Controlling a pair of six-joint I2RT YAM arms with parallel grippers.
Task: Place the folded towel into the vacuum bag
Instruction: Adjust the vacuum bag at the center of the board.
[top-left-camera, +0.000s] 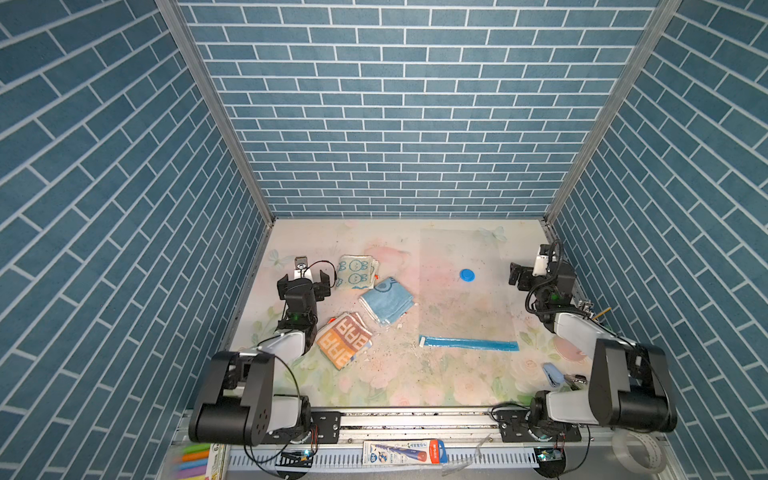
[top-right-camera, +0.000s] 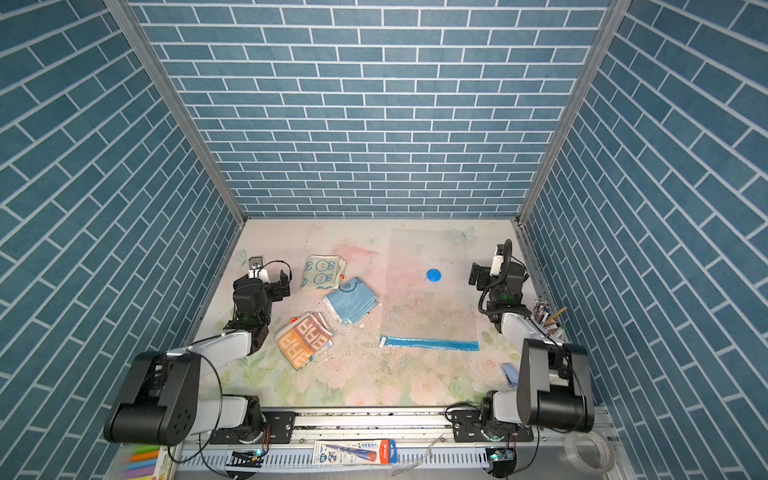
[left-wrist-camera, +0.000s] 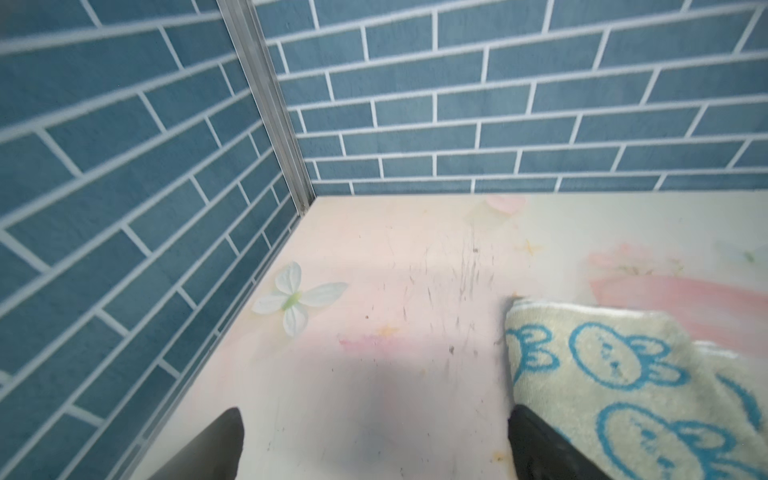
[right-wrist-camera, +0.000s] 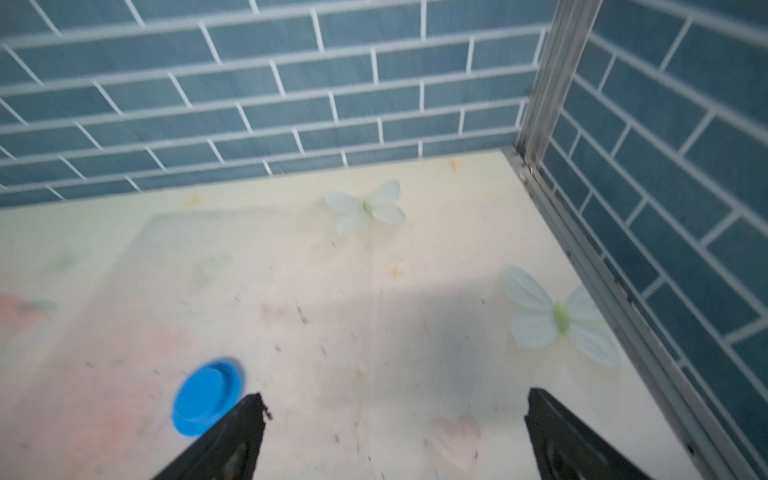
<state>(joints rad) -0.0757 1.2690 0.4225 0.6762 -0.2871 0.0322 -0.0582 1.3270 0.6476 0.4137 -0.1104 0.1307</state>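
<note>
Three folded towels lie left of centre in both top views: a cream one with blue bunnies (top-left-camera: 355, 272) (top-right-camera: 322, 272), a light blue one (top-left-camera: 386, 301) and an orange-and-white one (top-left-camera: 343, 340). The clear vacuum bag (top-left-camera: 461, 299) lies flat to their right, its blue zip strip (top-left-camera: 469, 343) at the near end and its round blue valve cap (top-left-camera: 467, 274) farther back. My left gripper (top-left-camera: 304, 279) (left-wrist-camera: 374, 411) is open over bare table, one finger beside the bunny towel (left-wrist-camera: 623, 374). My right gripper (top-left-camera: 539, 275) (right-wrist-camera: 395, 395) is open and empty over the bag's far right side, near the valve cap (right-wrist-camera: 208, 395).
Blue brick walls close the table on three sides, and both grippers point at the back wall. A small blue clip (top-left-camera: 552, 374) lies near the right arm's base. Dark specks dot the floral table cover (top-left-camera: 395, 374). A toothbrush pack (top-left-camera: 405, 451) and a tape roll (top-left-camera: 638, 453) sit off the front edge.
</note>
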